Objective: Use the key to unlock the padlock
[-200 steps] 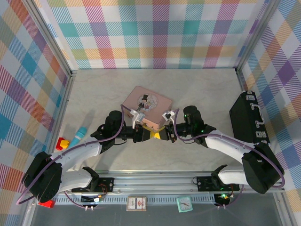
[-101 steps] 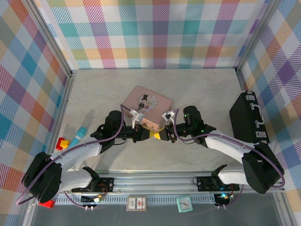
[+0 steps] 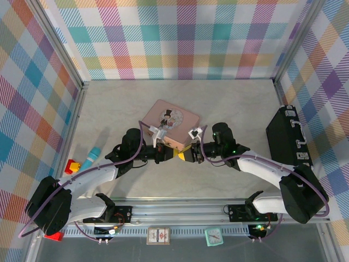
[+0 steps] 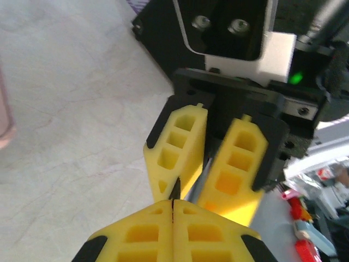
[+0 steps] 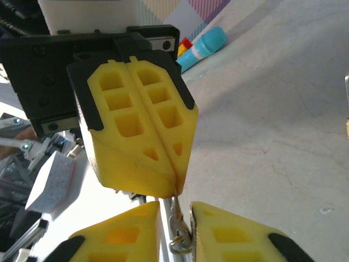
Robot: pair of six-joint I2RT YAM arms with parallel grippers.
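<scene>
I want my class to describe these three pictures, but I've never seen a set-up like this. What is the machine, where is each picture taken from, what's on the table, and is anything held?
The machine is two robot arms, a left arm and a right arm, bolted at the near edge of a table. Each ends in a yellow two-finger gripper.

One picture looks down from above and behind the arms. The other two come from a small camera on each wrist, so each shows its own gripper at the bottom, facing the other one.

On the table lie a pink tin, a black case at the right and a blue stick at the left.

In front of the tin the grippers meet tip to tip. The left gripper is shut on a thin metal piece, seemingly the key. The right gripper has its jaws slightly apart around the other end.
</scene>
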